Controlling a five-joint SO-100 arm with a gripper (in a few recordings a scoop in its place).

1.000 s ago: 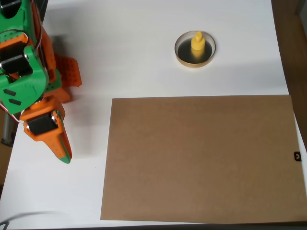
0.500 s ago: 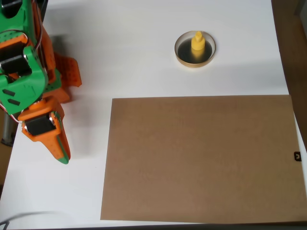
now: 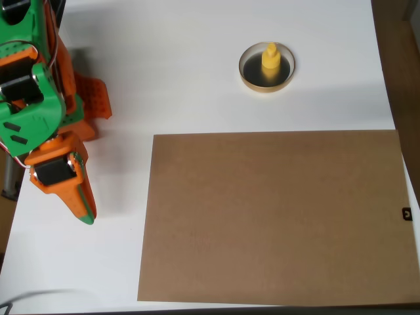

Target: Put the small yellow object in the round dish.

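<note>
The small yellow object (image 3: 270, 58) stands upright inside the round dish (image 3: 249, 80), which has a tan rim and a dark glossy inside, at the upper middle of the white table. My orange and green gripper (image 3: 84, 213) is far to the left, pointing toward the bottom of the picture, its fingers together and holding nothing. It is well apart from the dish.
A large brown cardboard sheet (image 3: 275, 216) covers the lower right of the white table (image 3: 184, 79). The arm's green and orange body (image 3: 33, 98) fills the upper left corner. A small black clip (image 3: 407, 214) sits at the sheet's right edge.
The gripper has not moved since a second ago. The yellow object and the dish have not moved.
</note>
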